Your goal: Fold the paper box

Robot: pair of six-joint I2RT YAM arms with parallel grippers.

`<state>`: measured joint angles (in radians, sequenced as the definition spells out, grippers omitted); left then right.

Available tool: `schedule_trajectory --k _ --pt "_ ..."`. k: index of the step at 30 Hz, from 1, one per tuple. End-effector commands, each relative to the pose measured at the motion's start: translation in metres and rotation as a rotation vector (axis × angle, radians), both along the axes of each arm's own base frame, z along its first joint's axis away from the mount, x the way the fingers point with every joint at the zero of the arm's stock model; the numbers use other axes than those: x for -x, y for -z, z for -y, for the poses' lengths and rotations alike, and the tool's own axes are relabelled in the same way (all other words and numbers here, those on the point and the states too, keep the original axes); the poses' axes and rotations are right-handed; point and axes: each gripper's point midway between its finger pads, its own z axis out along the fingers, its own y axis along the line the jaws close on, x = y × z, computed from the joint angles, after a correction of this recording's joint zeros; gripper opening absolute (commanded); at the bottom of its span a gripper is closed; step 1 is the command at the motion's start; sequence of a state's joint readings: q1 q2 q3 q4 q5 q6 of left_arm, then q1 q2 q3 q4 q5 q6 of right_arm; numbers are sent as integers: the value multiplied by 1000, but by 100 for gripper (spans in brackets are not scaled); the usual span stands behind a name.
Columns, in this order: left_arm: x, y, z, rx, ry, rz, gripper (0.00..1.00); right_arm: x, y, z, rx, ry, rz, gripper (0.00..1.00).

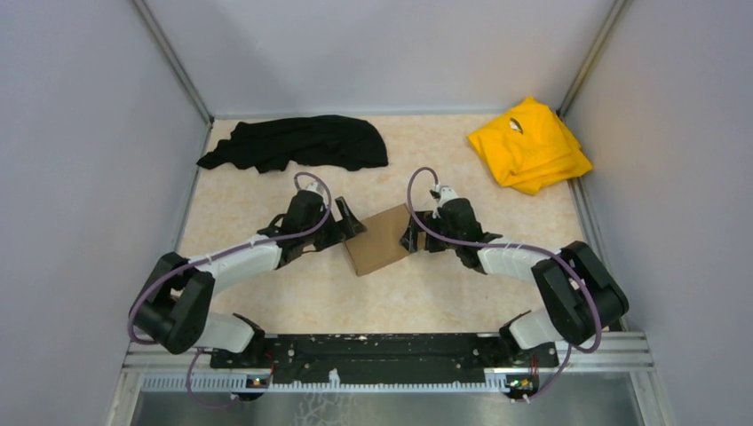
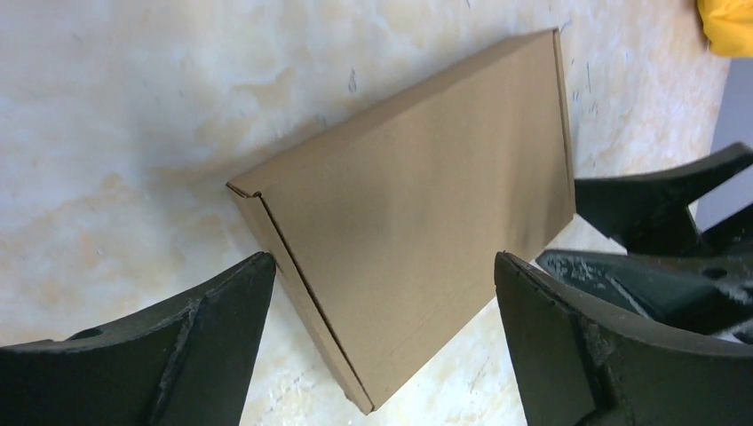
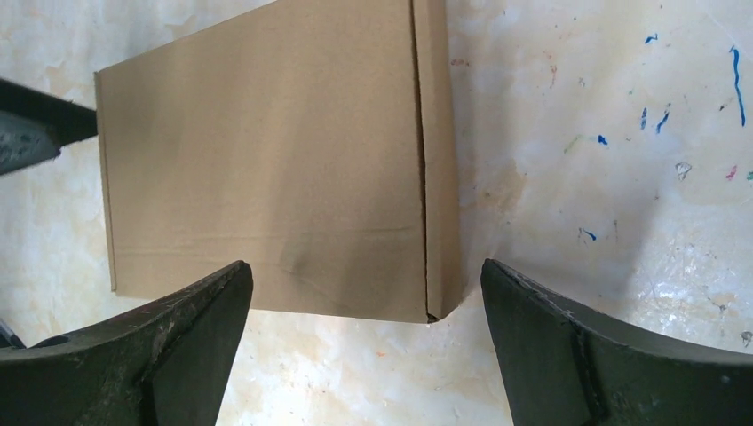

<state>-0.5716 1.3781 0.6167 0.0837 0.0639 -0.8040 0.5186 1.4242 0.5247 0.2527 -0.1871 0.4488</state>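
In the middle of the table (image 1: 444, 302), the box (image 1: 380, 240) lay flat and closed, turned at an angle, with one gripper at each side. The left gripper (image 1: 344, 227) was at its left edge and the right gripper (image 1: 411, 236) at its right edge, facing each other across it.

Both were spread wide and held nothing. In the left wrist view, the left fingers (image 2: 204, 346) framed a corner of the box, one tip just beside its side wall; whether it touched the cardboard could not be told. The right gripper's black tips showed at the far edge of the box in that view. In the right wrist view, the right fingers (image 3: 178, 346) stood either side of the box's near edge, wider apart than the part between them, and no pad pressed on it.

A black cloth (image 1: 297, 142) lay at the far left of the table and a yellow cloth (image 1: 530, 144) at the far right, both well apart from the box.
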Motion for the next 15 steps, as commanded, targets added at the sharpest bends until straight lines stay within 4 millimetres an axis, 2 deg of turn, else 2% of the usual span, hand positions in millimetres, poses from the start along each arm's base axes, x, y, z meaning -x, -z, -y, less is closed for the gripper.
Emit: schedule_trajectory --k 1,8,15 --pt "-27 -14 3 -8 -2 60 99 -14 -33 -10 -76 -5 100 99" --pt "-52 -12 13 -10 11 62 99 -20 -35 -12 -71 -1 106 99" --pt "-66 -10 15 -13 9 64 99 -28 -35 -15 -78 10 115 99"
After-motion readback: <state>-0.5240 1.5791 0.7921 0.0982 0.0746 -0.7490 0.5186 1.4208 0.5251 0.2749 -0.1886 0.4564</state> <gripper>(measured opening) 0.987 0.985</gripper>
